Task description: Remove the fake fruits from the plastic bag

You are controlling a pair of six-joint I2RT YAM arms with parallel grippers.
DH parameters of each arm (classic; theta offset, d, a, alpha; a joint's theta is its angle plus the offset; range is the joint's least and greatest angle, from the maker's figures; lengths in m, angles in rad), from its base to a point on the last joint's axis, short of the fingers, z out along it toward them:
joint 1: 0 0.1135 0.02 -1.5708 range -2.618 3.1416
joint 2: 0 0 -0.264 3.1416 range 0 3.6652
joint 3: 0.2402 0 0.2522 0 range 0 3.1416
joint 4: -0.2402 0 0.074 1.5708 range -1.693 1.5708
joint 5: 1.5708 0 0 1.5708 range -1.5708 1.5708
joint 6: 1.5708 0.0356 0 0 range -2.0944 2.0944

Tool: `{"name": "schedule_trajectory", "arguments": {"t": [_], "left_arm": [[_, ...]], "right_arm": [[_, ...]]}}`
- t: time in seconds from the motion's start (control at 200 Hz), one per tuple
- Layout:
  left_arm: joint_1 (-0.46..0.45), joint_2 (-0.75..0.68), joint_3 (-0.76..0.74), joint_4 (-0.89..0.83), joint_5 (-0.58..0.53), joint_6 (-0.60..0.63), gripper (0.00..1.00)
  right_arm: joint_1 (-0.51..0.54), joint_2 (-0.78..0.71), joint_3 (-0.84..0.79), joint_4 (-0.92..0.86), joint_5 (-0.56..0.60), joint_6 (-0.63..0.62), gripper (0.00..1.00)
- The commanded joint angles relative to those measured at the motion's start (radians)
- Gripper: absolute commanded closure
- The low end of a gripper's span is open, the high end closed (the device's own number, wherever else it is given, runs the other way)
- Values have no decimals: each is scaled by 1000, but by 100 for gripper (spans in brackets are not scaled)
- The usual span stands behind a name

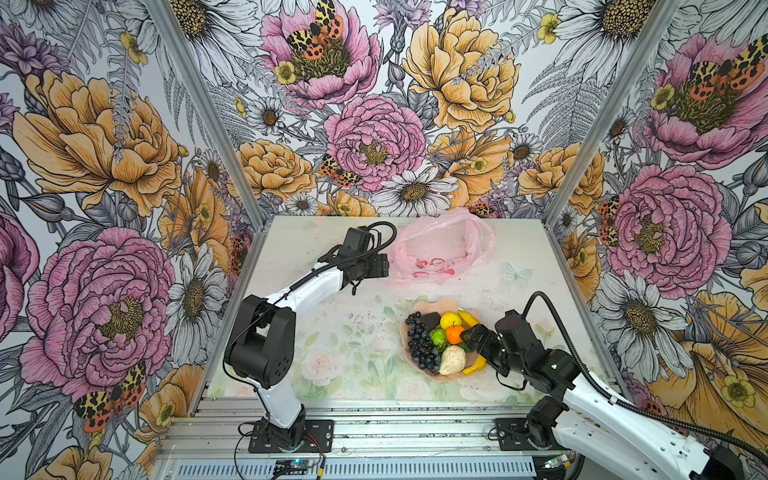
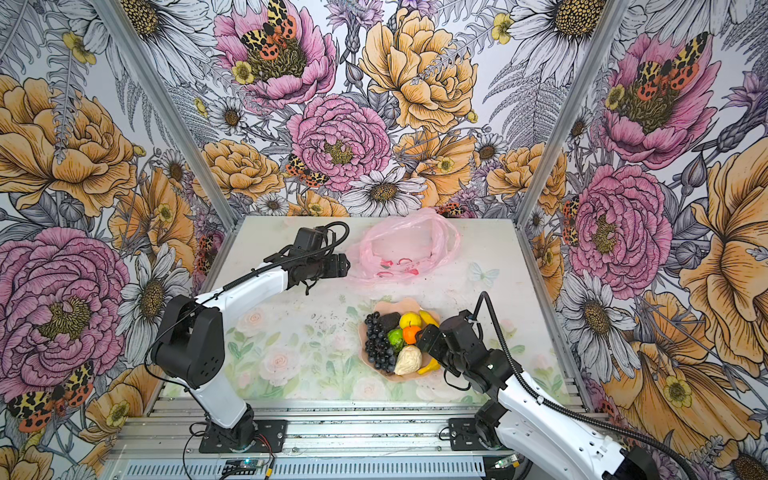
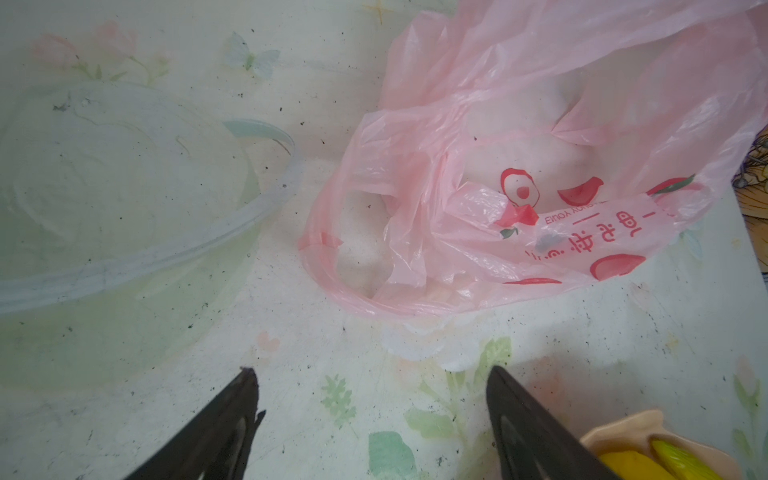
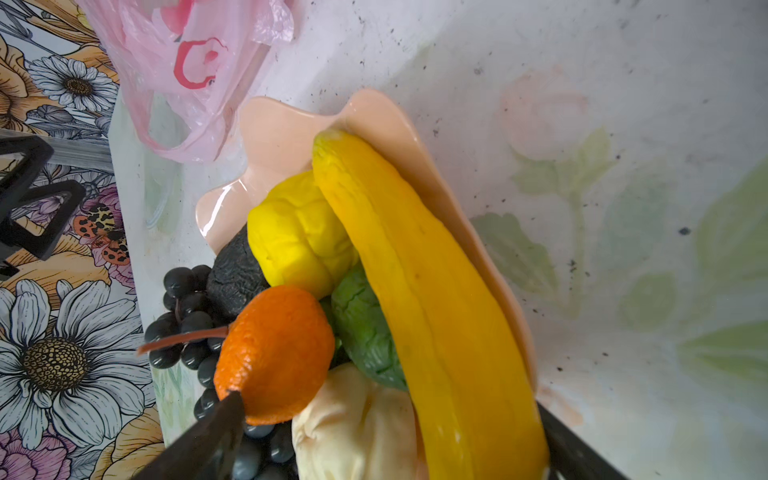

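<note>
Left gripper (image 3: 372,374) spread, empty, just beside the bag (image 1: 444,245), which lies crumpled at the bench (image 1: 332,332) rear. Right gripper (image 1: 467,334) spread wide over the plate (image 1: 446,377) edge, pinching nothing. Fruits (image 1: 436,340) piled on plate, apart from bag.

**Two white-and-black arms, black claws**

Left arm (image 1: 309,289) and right arm (image 1: 598,409): white shell links, boxy black joint housings. Black ribbed cable (image 1: 384,224) loops along each. Black base plates (image 1: 291,436), bolted down. Thin red and black wires (image 1: 319,453) at left base. Left claw (image 3: 372,374), right claw (image 4: 390,405): black tapered fingers.
</note>
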Motion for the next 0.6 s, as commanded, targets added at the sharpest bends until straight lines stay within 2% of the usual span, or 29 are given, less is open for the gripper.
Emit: {"name": "schedule_trajectory", "arguments": {"t": [0.0,0.595], "left_arm": [[12,-34,-15,30,-14,-9,14],[21,-42,-16,29,-15,-15,14]], "right_arm": [[11,17,-12,85,-13,8,0],[16,62,-31,180,5,12,2]]}}
